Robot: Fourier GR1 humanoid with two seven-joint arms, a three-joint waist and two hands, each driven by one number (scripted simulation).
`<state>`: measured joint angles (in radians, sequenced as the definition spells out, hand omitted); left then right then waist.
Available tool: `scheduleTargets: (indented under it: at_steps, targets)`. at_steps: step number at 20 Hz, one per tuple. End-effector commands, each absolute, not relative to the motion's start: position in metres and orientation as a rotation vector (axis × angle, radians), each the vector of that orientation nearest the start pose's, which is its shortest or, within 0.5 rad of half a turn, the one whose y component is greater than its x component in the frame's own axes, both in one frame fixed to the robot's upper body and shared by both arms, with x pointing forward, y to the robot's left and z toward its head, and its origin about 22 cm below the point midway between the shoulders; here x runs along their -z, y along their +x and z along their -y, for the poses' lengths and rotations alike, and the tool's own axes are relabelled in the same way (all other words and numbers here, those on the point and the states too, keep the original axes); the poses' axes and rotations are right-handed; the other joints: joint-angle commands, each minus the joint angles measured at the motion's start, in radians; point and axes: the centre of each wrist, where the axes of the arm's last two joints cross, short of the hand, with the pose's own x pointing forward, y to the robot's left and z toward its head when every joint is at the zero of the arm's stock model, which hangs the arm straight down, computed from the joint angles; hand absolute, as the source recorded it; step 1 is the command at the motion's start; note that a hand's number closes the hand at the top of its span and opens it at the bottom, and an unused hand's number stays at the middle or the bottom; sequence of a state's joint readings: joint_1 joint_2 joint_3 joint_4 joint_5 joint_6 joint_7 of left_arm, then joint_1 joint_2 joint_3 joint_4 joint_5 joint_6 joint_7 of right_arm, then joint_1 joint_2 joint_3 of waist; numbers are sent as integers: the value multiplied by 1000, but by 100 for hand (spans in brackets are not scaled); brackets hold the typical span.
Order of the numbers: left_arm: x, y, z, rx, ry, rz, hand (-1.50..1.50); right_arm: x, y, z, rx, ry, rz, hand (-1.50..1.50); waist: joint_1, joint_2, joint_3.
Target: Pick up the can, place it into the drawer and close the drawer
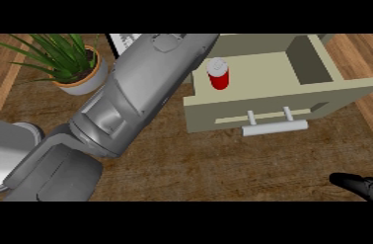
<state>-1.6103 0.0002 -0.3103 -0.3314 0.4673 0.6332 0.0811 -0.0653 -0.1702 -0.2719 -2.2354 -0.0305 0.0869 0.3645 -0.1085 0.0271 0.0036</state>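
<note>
- The left forearm [134, 85] fills the left half of the view, a big grey limb rising from the lower left corner and slanting up and to the right toward the back of the counter.
- Its far end reaches the top edge of the scene, just left of the drawer [255, 107], and there it stops: the left hand itself is out of sight, so I cannot tell what its fingers are doing.
- The elbow end of that arm sits low at the left, bulky and rounded, hiding much of the wooden counter [218, 164] beneath it.
- Over to the can [218, 74]: red body, white top, standing upright inside the open drawer, near the drawer's left front part.
- Nothing is touching the can; the forearm passes just beside it on the left.
- The drawer is pulled out toward us, beige, its front panel facing the viewer with a pale bar handle [275, 126] sticking out from the middle of it.
- Down in the lower right corner, the right hand [353, 183] peeks in, black, only a small part of it showing near the edge.
- It lies low by the counter's near side, well apart from the drawer and the handle, holding nothing that I can see; too little of it shows to say how its fingers are set.
- At the back left, a potted plant [69, 62] stands in a pale pot, green leaves fanning out, right beside the forearm.
</note>
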Motion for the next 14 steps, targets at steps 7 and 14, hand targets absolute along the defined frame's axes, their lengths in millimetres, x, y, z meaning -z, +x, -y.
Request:
scheduleTargets:
  at_steps: [7, 14]
  targets:
    - [-252, 435, 20, 2, 95, 1695, -150, -198, 203, 280, -349, -475, 2027, -150, 6, 3, -1]
    - [-260, 434, 22, -26, 31, 1705, -150, -190, 241, 263, -586, -694, 1967, -150, 41, 3, -2]
